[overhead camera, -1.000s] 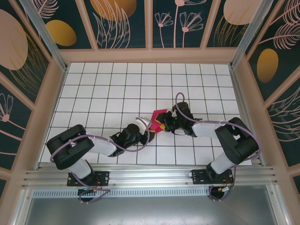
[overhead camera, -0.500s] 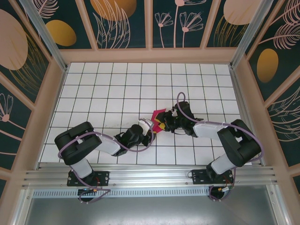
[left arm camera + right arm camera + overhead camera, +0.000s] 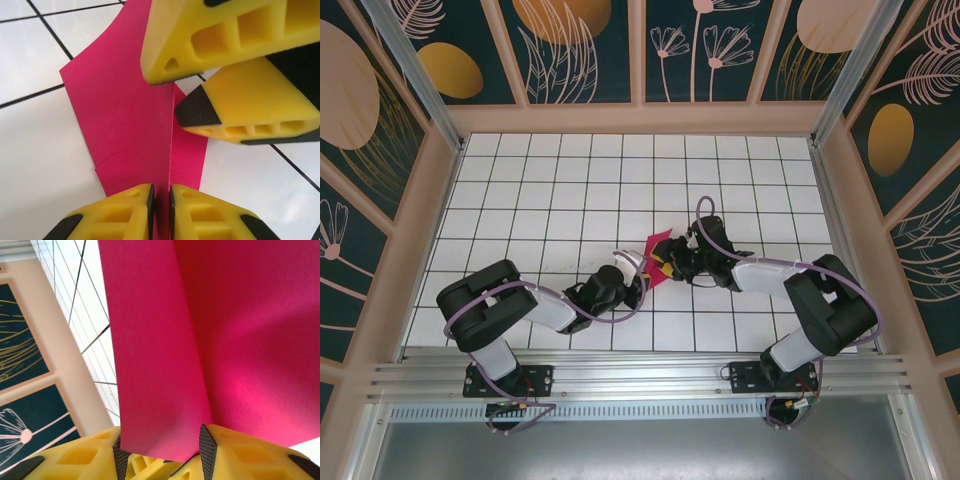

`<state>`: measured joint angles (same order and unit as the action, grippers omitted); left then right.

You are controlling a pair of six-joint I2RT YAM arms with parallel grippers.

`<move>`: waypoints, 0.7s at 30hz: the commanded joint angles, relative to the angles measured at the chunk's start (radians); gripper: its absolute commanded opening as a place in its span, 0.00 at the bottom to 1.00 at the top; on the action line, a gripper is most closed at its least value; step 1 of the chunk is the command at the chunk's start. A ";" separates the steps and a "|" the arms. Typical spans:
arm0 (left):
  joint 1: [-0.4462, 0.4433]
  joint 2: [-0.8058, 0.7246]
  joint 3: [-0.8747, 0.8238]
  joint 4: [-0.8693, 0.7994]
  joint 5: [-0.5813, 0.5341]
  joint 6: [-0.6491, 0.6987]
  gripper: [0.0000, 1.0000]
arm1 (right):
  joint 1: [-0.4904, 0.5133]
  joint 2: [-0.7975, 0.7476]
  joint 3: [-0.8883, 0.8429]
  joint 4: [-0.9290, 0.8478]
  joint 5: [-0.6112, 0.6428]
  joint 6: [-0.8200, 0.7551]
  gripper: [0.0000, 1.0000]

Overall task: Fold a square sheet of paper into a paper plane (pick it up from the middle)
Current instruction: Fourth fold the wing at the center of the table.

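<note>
Near the middle of the white tiled surface, where the two arms meet, the magenta-pink sheet of paper is creased, folded over on itself and pinched from one end. The left tool has its yellow fingers drawn almost together on the end nearest it, with paper showing in the thin slit between them. The right tool is open around the opposite end, and the sheet rises from between its dark pads.

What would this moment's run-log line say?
stage: mid-fold | pink paper: creased, partly folded, held by left arm | left end effector: shut on near end | right end effector: open at far end
</note>
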<state>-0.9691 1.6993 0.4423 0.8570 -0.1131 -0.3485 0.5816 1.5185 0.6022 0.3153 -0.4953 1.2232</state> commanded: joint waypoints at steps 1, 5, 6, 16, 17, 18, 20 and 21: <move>-0.008 0.009 -0.022 0.064 0.008 -0.104 0.17 | -0.012 -0.036 0.031 -0.062 0.045 -0.138 0.46; -0.007 0.046 -0.031 0.096 0.036 -0.203 0.16 | -0.023 -0.075 0.024 -0.075 0.058 -0.262 0.53; -0.007 0.046 -0.031 0.099 0.044 -0.226 0.16 | -0.025 -0.085 0.021 -0.075 0.062 -0.289 0.54; 0.006 0.056 -0.037 0.175 0.110 -0.488 0.15 | -0.028 -0.130 -0.052 -0.042 0.154 -0.368 0.56; 0.009 0.062 -0.041 0.192 0.112 -0.513 0.15 | -0.029 -0.126 -0.056 -0.031 0.151 -0.372 0.55; 0.013 0.066 -0.045 0.207 0.117 -0.537 0.15 | -0.029 -0.118 -0.056 -0.024 0.145 -0.380 0.55; 0.018 0.082 -0.047 0.227 0.128 -0.578 0.15 | -0.028 -0.098 -0.052 -0.020 0.132 -0.389 0.53; 0.020 0.090 -0.048 0.238 0.132 -0.595 0.15 | -0.028 -0.085 -0.048 -0.014 0.123 -0.400 0.52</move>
<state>-0.9600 1.7634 0.4099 1.0172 -0.0086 -0.8360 0.5571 1.4132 0.5560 0.2543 -0.3706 0.8742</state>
